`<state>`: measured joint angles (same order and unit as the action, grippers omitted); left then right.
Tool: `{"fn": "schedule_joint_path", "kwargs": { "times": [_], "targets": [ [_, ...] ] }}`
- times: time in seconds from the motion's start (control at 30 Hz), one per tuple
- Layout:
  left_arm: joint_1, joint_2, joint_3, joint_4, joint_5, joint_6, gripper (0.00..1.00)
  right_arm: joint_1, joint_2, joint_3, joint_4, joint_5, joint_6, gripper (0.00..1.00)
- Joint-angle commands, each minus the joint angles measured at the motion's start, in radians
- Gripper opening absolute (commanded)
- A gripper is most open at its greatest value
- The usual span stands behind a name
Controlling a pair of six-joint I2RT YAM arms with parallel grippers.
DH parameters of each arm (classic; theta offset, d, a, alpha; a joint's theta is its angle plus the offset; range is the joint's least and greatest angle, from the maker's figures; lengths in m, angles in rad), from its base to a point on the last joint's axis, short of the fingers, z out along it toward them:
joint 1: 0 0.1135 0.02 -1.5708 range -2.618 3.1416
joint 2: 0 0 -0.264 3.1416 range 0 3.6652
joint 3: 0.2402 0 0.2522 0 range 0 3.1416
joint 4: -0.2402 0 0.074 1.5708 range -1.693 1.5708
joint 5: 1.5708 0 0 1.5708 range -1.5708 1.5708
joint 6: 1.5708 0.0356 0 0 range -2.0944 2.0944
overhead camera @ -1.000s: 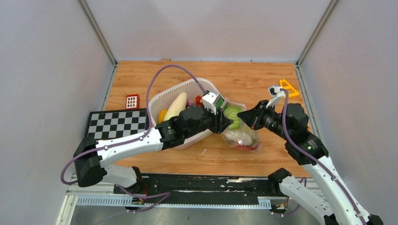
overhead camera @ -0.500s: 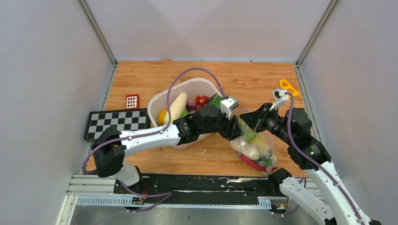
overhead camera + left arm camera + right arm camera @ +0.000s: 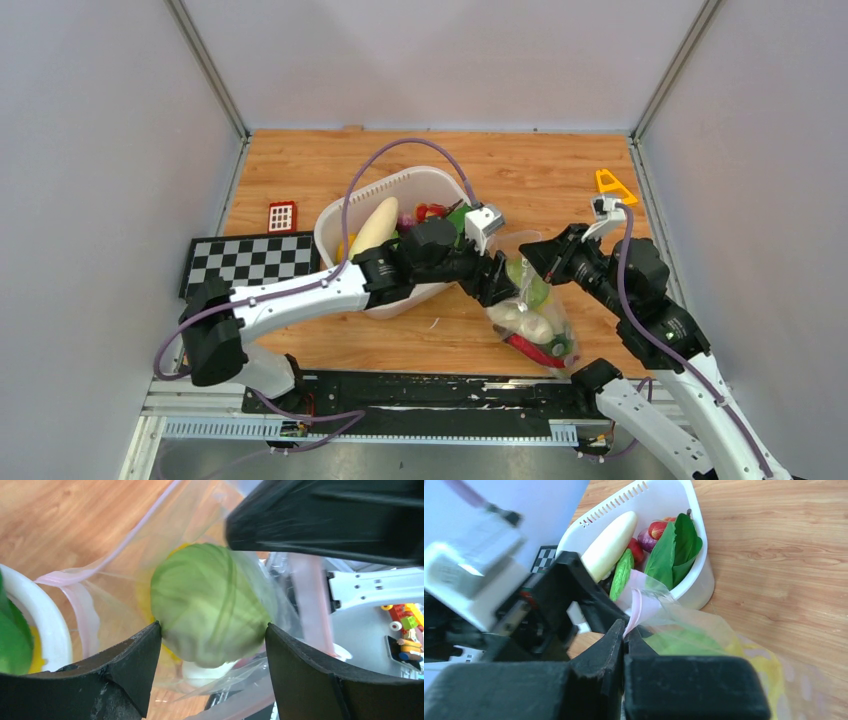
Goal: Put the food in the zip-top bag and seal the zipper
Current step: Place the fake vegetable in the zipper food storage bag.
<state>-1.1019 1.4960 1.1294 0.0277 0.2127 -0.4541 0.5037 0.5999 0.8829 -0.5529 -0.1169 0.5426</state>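
- The clear, pink-spotted plastic zip-top bag [image 3: 548, 318] hangs nearest the arm bases, mouth up. A white piece, a red piece and some green bits lie at its bottom.
- The right gripper [image 3: 527, 262] is clenched on the bag's rim. In its wrist view the thin pale pink zipper [image 3: 636, 607] runs straight into the closed fingers, so this pinch carries the bag.
- The left gripper [image 3: 212, 630] sits over the bag's mouth with its jaws spread wide.
- The round yellow-green toy cabbage [image 3: 210, 605] lies just beyond the tips, inside the mouth. It is blurred and looks released rather than gripped.
- The step in hand appears to be loading, with one drop just finishing. The zipper is not yet sealed.
- Farther back, the white slotted plastic tub [image 3: 335, 215] holds the long white radish [image 3: 372, 225], broad green leaves [image 3: 674, 547] and small red pieces [image 3: 656, 529]. Much food is left to move.
- The next move probably calls for the left arm to lift clear without snagging the film and return to the tub.
- The radish likely needs to go in end-first while the right pinch holds the mouth steady.
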Motion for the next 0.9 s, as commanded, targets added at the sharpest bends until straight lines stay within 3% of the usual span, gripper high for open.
{"fn": "schedule_joint_path", "kwargs": {
  "times": [0.0,0.27,0.47,0.6,0.77,0.87],
  "targets": [
    [-0.014,-0.133,0.067,-0.053,0.017,0.046,0.82,0.004,-0.015,-0.004,0.110,0.053,-0.022,0.00],
    [-0.015,-0.219,0.064,-0.194,-0.066,0.084,0.86,0.004,-0.010,-0.012,0.128,0.038,-0.023,0.00],
    [-0.014,-0.324,-0.049,-0.246,-0.331,0.024,0.88,0.003,-0.013,-0.020,0.134,0.035,-0.020,0.00],
    [-0.013,-0.324,-0.073,-0.242,-0.436,-0.034,0.90,0.004,-0.004,-0.018,0.145,0.013,-0.021,0.00],
    [0.000,-0.275,-0.066,-0.193,-0.473,-0.116,0.90,0.003,-0.003,-0.012,0.145,-0.004,-0.021,0.00],
    [0.036,-0.252,-0.074,-0.127,-0.405,-0.138,0.87,0.004,-0.006,-0.010,0.140,-0.016,-0.020,0.00]
  ]
}}
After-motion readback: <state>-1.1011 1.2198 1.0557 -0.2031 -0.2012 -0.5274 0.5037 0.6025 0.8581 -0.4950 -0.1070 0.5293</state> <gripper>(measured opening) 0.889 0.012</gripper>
